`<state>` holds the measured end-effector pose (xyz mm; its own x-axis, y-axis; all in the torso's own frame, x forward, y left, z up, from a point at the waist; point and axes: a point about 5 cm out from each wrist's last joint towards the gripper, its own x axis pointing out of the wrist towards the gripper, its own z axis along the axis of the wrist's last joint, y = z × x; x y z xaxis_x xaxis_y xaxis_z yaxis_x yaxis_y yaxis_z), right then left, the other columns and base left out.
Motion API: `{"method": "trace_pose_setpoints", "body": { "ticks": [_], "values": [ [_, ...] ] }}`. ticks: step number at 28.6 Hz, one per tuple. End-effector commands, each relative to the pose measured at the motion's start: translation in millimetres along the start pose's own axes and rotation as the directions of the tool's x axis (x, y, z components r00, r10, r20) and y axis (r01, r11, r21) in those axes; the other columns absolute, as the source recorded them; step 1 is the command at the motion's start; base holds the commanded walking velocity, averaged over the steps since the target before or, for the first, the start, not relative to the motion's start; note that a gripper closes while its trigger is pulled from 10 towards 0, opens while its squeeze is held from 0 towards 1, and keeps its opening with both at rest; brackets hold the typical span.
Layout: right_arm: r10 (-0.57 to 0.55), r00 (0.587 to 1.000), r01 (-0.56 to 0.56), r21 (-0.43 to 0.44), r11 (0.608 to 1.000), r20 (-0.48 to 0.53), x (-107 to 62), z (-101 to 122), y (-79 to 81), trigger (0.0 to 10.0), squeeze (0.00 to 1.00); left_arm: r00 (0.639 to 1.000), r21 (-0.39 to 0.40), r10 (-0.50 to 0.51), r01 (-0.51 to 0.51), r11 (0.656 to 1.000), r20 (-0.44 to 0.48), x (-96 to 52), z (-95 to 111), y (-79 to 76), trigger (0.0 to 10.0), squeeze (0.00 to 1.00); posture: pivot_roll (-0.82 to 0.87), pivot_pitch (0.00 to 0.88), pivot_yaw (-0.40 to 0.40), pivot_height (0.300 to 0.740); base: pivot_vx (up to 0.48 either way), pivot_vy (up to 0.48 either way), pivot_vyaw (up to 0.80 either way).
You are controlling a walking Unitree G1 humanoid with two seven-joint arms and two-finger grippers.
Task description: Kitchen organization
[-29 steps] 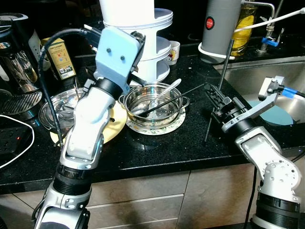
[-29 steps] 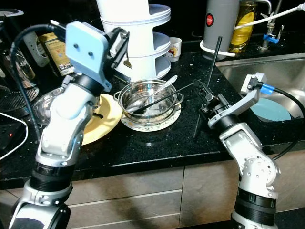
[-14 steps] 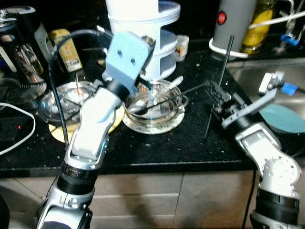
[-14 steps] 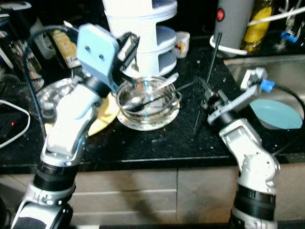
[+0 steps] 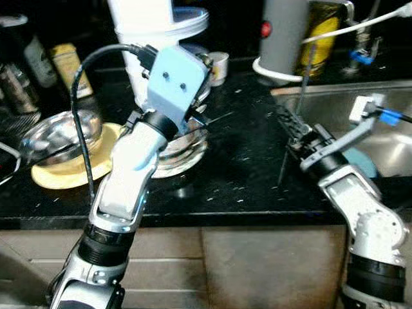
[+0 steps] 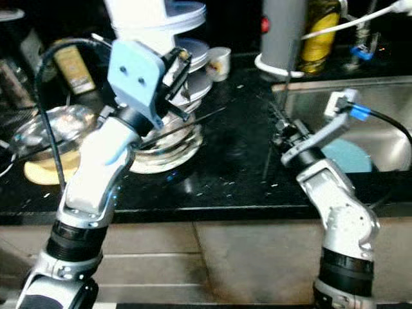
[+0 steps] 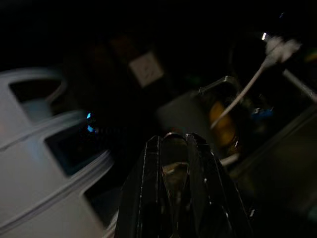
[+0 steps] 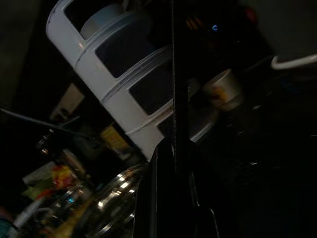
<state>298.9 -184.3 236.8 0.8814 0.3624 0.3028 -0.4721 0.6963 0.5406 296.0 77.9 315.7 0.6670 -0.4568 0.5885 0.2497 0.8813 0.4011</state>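
Both head views are soft with motion blur, edges smeared throughout. Light falls from above and the near side: the silver arms are bright, the far wall black. Glare spots speckle the dark counter (image 5: pixel 244 161) and flash on the steel bowl (image 5: pixel 55 136) at left. Both wrist views are very dark and blurred, with only the white tiered rack (image 8: pixel 124 84) lit.

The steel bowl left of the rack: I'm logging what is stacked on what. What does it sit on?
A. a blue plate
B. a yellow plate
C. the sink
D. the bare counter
B: the steel bowl rests on a yellow plate on the counter.
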Motion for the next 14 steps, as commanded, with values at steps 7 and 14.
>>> {"method": "trace_pose_setpoints", "body": {
  "ticks": [7,14],
  "values": [
    [0.004,0.999,-0.005,-0.034,0.999,-0.035,2.1,-7,2.2,10.0,0.00,1.000,0.039,0.001,-0.001,0.999,0.006,-0.3,0,1.2,10.0,0.00,-0.07,0.000,0.033,0.740,0.000,-0.158,0.00],
    [0.002,0.999,-0.003,-0.046,0.999,-0.033,2.3,-6,2.3,10.0,0.00,0.998,-0.065,-0.067,0.066,0.996,-0.002,-5.9,-7,-10.0,10.0,0.00,-0.07,0.000,0.036,0.740,0.000,0.000,0.00]
  ]
}}
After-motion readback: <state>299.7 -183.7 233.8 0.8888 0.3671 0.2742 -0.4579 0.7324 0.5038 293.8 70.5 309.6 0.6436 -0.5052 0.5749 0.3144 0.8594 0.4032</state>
